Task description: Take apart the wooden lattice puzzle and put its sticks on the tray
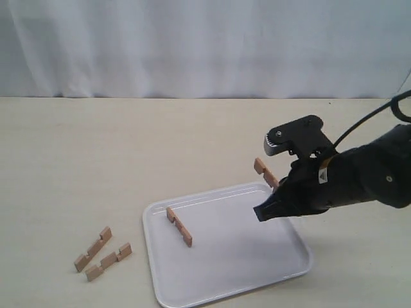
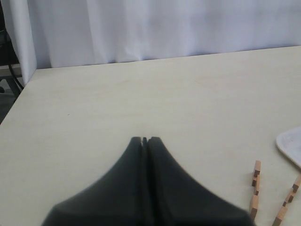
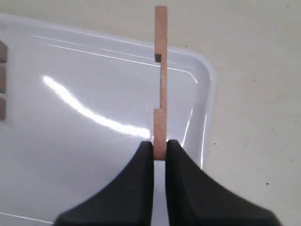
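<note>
No assembled wooden lattice puzzle shows; its four sticks lie apart. My right gripper (image 1: pixel 280 187) (image 3: pixel 160 148) is shut on one end of a notched stick (image 1: pixel 265 172) (image 3: pixel 161 84), holding it above the far right corner of the white tray (image 1: pixel 237 256) (image 3: pixel 70 155). A second stick (image 1: pixel 179 226) (image 3: pixel 2 84) rests on the tray's left part. Two more sticks (image 1: pixel 93 248) (image 1: pixel 108 260) lie side by side on the table left of the tray, also seen as sticks (image 2: pixel 255 188) (image 2: pixel 288 200) in the left wrist view. My left gripper (image 2: pixel 144 140) is shut and empty, out of the exterior view.
A pale wooden table (image 1: pixel 128 147) stretches to a white curtain (image 1: pixel 192 45) at the back. The tray's corner (image 2: pixel 291 143) peeks into the left wrist view. The right arm's black cable (image 1: pixel 366 119) arches at the right edge.
</note>
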You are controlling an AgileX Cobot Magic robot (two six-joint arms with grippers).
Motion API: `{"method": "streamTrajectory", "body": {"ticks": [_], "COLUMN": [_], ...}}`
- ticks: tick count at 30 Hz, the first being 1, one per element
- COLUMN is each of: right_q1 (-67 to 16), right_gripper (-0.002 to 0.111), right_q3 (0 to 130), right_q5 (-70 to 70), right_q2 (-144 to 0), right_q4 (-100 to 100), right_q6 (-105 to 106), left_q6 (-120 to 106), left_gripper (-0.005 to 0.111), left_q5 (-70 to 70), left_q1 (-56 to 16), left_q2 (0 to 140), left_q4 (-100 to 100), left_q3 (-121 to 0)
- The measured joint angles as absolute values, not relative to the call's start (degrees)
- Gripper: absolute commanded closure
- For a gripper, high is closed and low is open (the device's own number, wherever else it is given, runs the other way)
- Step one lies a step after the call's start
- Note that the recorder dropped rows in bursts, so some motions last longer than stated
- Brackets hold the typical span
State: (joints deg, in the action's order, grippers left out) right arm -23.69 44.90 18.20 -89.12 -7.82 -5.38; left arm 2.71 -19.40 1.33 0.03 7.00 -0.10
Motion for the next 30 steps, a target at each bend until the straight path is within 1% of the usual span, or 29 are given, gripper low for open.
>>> {"method": "streamTrajectory", "body": {"ticks": [4, 8, 10, 12, 13, 14, 17, 19, 21, 30], "right_q1": [-21.8, -21.8, -21.8, -21.8, -21.8, -21.8, -21.8, -21.8, -21.8, -21.8], "right_gripper": [0.104, 0.104, 0.097, 0.085, 0.077, 0.062, 0.047, 0.041, 0.039, 0.039], "right_q3": [41.0, 40.8, 40.8, 40.8, 40.8, 40.8, 42.1, 42.9, 44.0, 44.9], "right_q5": [10.6, 7.9, 6.3, 5.7, 5.4, 5.4, 7.5, 9.4, 11.5, 14.2], "right_q2": [-94.1, -99.5, -101.7, -102.2, -102.3, -102.3, -102.3, -102.3, -102.3, -102.3], "right_q4": [-5.9, -5.6, -5.6, -5.6, -5.6, -5.5, -3.4, -2.6, -2.0, -1.1], "right_q6": [-6.3, -6.4, -6.4, -6.4, -6.4, -6.4, -6.4, -6.5, -6.5, -6.5], "left_q6": [2.7, 2.7, 2.7, 2.7, 2.7, 2.7, 2.7, 2.7, 2.7, 2.7], "left_gripper": [0.107, 0.107, 0.107, 0.107, 0.107, 0.107, 0.107, 0.107, 0.107, 0.107], "left_q5": [-19.4, -19.4, -19.4, -19.4, -19.4, -19.4, -19.4, -19.4, -19.4, -19.4], "left_q1": [1.3, 1.3, 1.3, 1.3, 1.3, 1.3, 1.3, 1.3, 1.3, 1.3], "left_q2": [0.0, 0.0, 0.0, 0.0, 0.0, 0.0, 0.0, 0.0, 0.0, 0.0], "left_q4": [7.0, 7.0, 7.0, 7.0, 7.0, 7.0, 7.0, 7.0, 7.0, 7.0], "left_q3": [-0.1, -0.1, -0.1, -0.1, -0.1, -0.1, -0.1, -0.1, -0.1, -0.1]}}
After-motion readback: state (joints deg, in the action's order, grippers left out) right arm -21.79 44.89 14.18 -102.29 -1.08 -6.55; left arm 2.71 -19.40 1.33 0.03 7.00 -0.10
